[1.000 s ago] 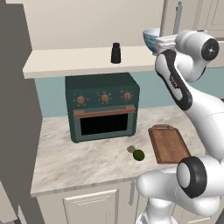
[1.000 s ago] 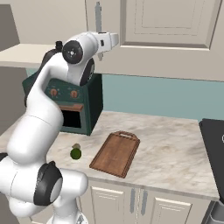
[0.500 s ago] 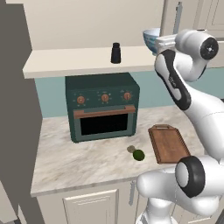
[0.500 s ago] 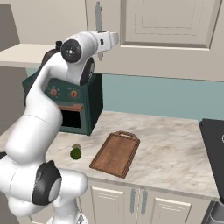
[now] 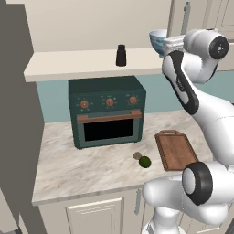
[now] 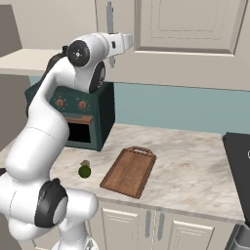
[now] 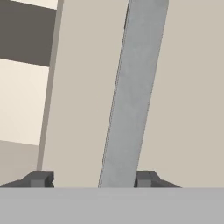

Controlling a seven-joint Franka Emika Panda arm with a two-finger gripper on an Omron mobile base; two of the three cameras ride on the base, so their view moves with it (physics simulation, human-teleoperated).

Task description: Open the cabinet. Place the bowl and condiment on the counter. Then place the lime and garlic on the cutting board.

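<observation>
My gripper (image 7: 94, 179) is open and straddles the long grey bar handle (image 7: 131, 87) of the cream cabinet door (image 6: 190, 34); the right fingertip (image 7: 146, 178) sits close against the bar. That door looks shut. On the open shelf beside it stand the black condiment shaker (image 5: 121, 55) and the blue-patterned bowl (image 5: 156, 39), the bowl partly behind my hand. Down on the counter (image 5: 77, 169) lie the green lime (image 5: 145, 162) and the tan garlic (image 5: 136, 156), touching or nearly so, just left of the wooden cutting board (image 5: 176, 150).
A dark green toaster oven (image 5: 107, 112) stands on the counter under the shelf. A tall panel, seemingly a fixed side wall (image 5: 18, 114), fills the left side. A black stove (image 6: 239, 166) borders the counter at the right.
</observation>
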